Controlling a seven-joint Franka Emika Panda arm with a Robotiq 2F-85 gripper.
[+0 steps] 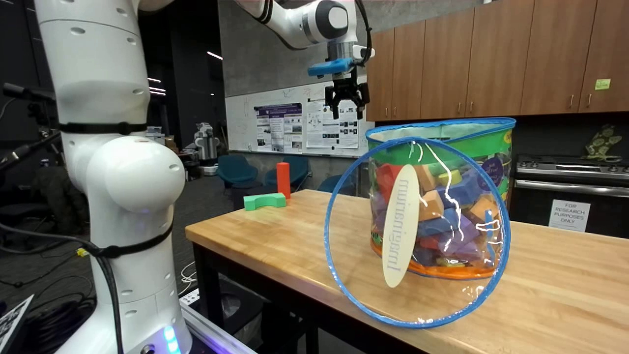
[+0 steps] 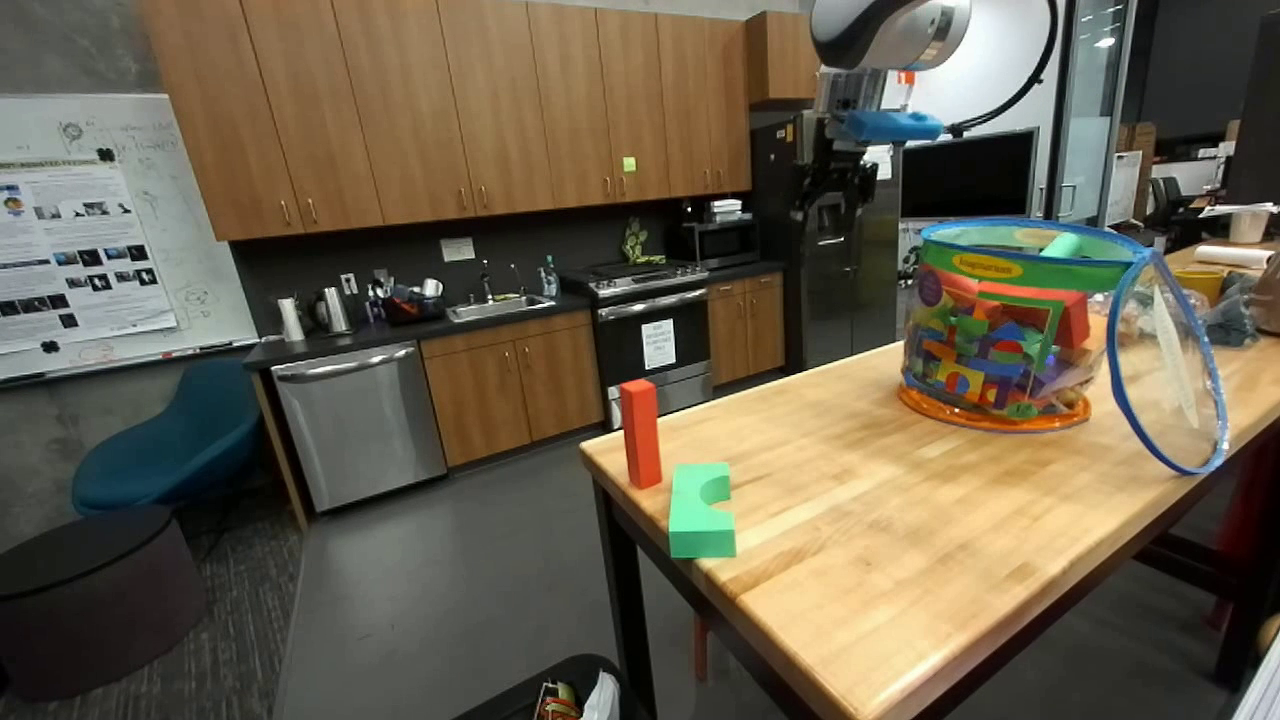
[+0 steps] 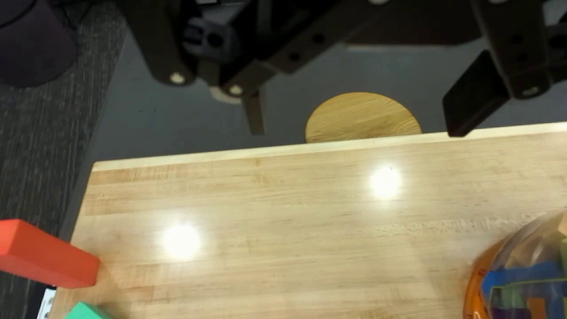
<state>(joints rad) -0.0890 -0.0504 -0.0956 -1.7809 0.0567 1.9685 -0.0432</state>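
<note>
My gripper (image 1: 348, 115) is open and empty, high above the table; it also shows in an exterior view (image 2: 833, 205). In the wrist view its fingers stand wide apart (image 3: 356, 133). It is nearest to the clear round tub of coloured blocks, with its blue rim (image 1: 374, 131), green band (image 2: 1090, 275) and orange base (image 3: 476, 283). The tub's clear lid hangs open, with a blue edge (image 1: 330, 246). A red block (image 2: 641, 433) stands upright at the table's end, also in the wrist view (image 3: 53, 259). A green notched block (image 2: 690, 530) lies beside it (image 1: 264, 201).
The wooden table (image 1: 275, 236) carries the tub and blocks. A round wooden top (image 3: 363, 117) sits lower, past the table edge. Plastic bags and a yellow cup (image 2: 1200, 283) are beyond the tub. A stove (image 2: 655, 320) and cabinets (image 1: 501, 59) stand behind.
</note>
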